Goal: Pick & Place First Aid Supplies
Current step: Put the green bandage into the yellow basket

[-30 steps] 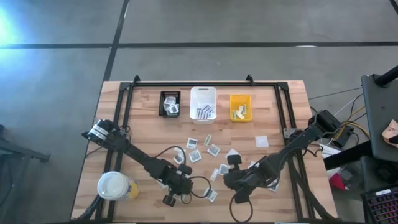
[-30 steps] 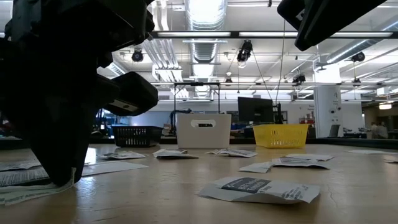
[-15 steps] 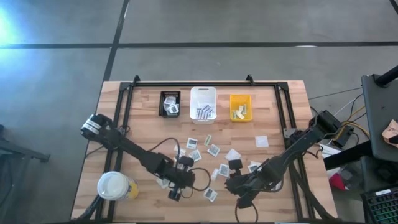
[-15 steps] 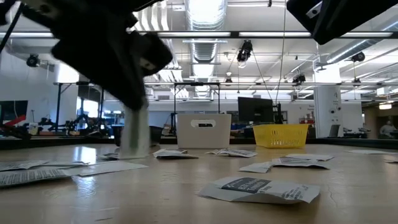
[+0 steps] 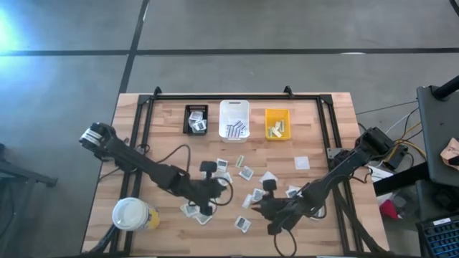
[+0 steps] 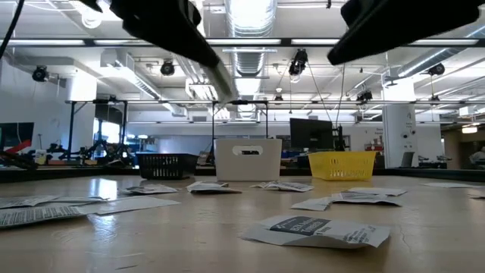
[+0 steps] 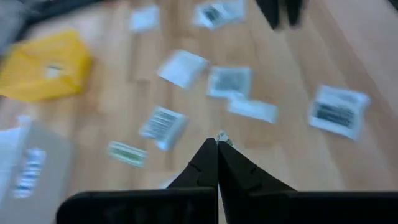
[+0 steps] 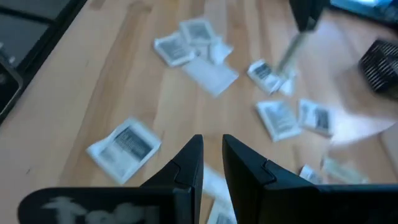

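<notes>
Holding one thin packet [image 8: 290,50] pinched tight between its fingers, the left hand [image 7: 217,142] hangs above the middle of the table [image 5: 165,136]. The packet shows only as a pale strip seen from the side, so its kind is hard to tell. In the low view both arms are cut off at the top, and only dark shapes show there.

The right hand [image 8: 212,140] is close by, over the front right part of the table. Its fingers are a little apart, with nothing between them. In the high view both hands are hard to pick out from the dark arms and cables.

Most of the other packets [image 5: 247,172] lie flat and loose in the middle of the table, around and under the two hands. Some are partly covered by the arms. One white packet [image 5: 302,163] lies alone, nearer the right side. Another one [image 5: 244,224] lies near the front edge.

At the back stand a black bin [image 5: 196,118], a white bin [image 5: 234,118] and a yellow bin [image 5: 277,123] in a row, each with a few packets inside. A cup with a white lid [image 5: 130,213] stands at the front left corner. Bare wood lies between the cup and the bins, and also along the right side.
</notes>
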`<state>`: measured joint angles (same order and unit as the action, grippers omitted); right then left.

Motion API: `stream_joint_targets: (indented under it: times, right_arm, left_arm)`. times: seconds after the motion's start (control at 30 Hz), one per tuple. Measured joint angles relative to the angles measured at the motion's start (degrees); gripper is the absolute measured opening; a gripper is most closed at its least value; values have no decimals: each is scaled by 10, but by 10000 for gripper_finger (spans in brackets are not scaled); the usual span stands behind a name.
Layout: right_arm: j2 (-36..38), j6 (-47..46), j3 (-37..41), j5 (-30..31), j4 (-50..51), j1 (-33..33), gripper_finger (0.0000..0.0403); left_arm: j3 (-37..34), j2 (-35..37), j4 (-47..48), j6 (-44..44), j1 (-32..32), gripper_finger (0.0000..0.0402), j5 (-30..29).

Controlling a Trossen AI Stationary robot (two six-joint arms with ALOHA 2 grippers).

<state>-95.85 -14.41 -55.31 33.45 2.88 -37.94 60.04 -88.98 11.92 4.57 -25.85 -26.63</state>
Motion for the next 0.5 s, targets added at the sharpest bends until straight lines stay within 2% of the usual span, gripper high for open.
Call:
stream_joint_targets:
  times: [0.17, 0.33, 0.5]
  right_arm:
    - [0, 44, 14, 15, -51, 17, 56]
    - [0, 26, 15, 32, -54, 49, 60]
    - [0, 26, 13, 32, -54, 74, 89]
  left_arm:
    - [-64, 35, -121, -16, 8, 1, -21]
    - [-159, 58, -324, -39, 15, 1, -20]
    - [-227, 63, -468, -71, 21, 1, -20]
